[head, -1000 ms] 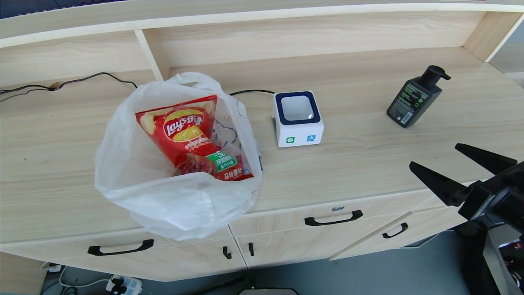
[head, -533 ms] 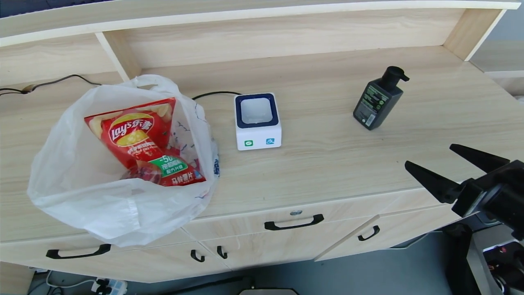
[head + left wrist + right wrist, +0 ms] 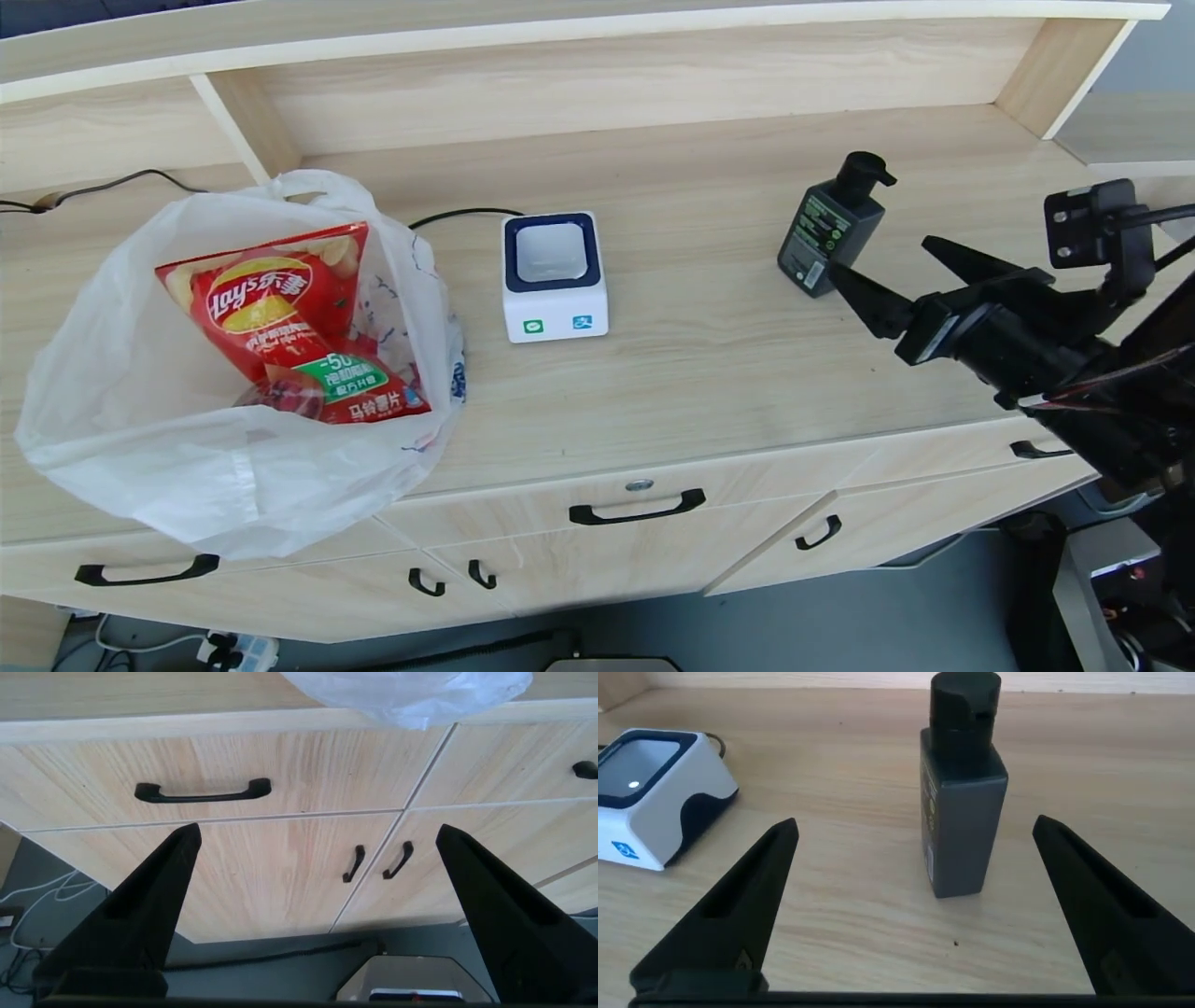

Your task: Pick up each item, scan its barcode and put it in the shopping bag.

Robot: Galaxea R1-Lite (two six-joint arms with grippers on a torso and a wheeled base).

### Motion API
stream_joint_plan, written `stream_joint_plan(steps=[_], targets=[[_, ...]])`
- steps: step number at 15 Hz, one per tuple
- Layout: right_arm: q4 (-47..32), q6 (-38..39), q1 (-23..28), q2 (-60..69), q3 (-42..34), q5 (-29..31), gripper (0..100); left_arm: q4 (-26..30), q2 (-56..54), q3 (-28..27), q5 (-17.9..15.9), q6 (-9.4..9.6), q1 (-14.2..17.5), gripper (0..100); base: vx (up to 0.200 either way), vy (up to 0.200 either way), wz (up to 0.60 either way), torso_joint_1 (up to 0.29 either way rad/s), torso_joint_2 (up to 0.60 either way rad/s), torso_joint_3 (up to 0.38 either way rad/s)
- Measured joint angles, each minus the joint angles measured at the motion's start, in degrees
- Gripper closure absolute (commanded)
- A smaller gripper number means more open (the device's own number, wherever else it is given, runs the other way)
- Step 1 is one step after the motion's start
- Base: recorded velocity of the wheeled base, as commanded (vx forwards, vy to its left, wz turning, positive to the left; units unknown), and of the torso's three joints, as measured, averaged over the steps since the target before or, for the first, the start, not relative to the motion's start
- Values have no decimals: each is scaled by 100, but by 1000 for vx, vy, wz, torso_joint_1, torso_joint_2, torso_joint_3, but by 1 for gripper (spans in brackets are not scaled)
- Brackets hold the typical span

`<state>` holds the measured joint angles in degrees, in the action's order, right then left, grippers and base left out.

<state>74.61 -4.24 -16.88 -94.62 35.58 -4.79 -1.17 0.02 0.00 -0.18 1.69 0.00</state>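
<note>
My left pincer (image 3: pixel 318 831) hangs low before the bench's drawer fronts, spread wide and empty, facing a black drawer handle (image 3: pixel 203 791). Above it, a white crinkled plastic shopping bag (image 3: pixel 187 467) bulges over the front edge of the pale wooden bench (image 3: pixel 709 355). A red crisp packet (image 3: pixel 280 317) leans inside it.

My right pincer (image 3: pixel 878 254) is over the bench's right part, also spread wide and holding nothing. Its tips point at the dark grey pump bottle with a black pump head (image 3: pixel 826 233). The bottle stands upright just beyond the tips, untouched, with bare wood before it.

The white cube scanner with a dark blue window frame (image 3: pixel 555 280) sits between bag and bottle, well apart from the bottle. Its black cable (image 3: pixel 457 215) runs back behind the bag. Farthest off, a slanted wooden divider (image 3: pixel 233 126) meets the raised back wall.
</note>
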Motion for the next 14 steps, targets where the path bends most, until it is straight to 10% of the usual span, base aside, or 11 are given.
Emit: stream_joint_plan(steps=[14], targets=[[301,334,-48,-1568,1402,77,0,-11,0,0,0,-2,0,0,0,0,0,0,0,0]])
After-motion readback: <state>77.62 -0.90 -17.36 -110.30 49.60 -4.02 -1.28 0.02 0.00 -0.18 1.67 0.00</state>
